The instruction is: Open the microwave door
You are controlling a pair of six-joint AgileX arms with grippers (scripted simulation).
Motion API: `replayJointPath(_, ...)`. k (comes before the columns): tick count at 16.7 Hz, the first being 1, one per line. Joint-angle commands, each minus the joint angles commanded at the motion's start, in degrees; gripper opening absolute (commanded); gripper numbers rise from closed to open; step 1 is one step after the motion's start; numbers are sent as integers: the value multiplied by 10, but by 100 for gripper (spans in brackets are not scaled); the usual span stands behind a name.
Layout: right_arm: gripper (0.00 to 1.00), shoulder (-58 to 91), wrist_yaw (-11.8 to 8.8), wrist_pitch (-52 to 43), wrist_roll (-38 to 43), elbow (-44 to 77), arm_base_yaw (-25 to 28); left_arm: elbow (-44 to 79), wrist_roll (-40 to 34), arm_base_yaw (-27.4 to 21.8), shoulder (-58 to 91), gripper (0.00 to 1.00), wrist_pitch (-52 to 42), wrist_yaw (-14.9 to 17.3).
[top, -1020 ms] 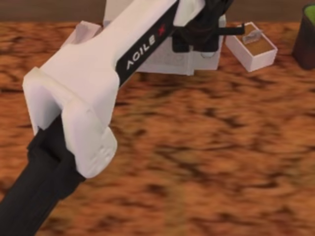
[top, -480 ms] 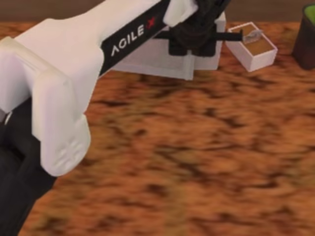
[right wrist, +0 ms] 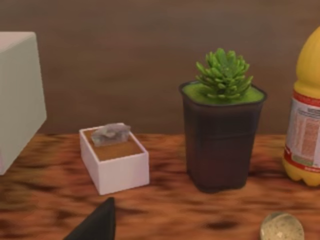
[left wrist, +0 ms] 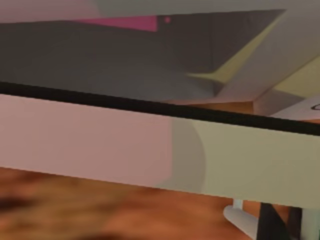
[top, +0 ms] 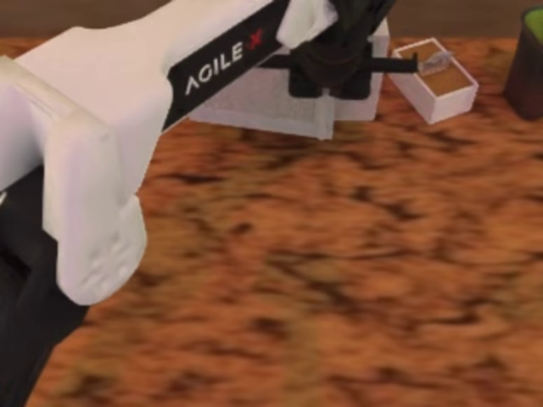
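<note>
The off-white microwave [top: 368,103] stands at the back of the table, mostly hidden under my left arm; the right wrist view shows one corner of it [right wrist: 17,100]. The microwave door [top: 263,103], with its speckled mesh window, stands swung out from the body at an angle. My left gripper [top: 331,72] sits at the door's free edge, shut on the slim handle [left wrist: 242,219]. In the left wrist view the door panel [left wrist: 100,135] fills the picture, with the dim cavity behind it. My right gripper [right wrist: 100,222] stays parked low over the table at the right, out of the top view.
A small white open box [top: 434,85] with a brown inside sits just right of the microwave. Farther right stand a dark pot with a green plant [right wrist: 222,140], a yellow bottle [right wrist: 305,115] and a small round glassy object [right wrist: 282,227].
My left arm has swung towards the left, and the door has come further out from the microwave with it. The small box and the pot have not moved.
</note>
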Motion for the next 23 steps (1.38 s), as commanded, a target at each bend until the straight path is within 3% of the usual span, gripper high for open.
replayJointPath(23, 100, 0, 0, 0, 0, 0, 0, -9, 3, -4, -5, 0, 7, 4)
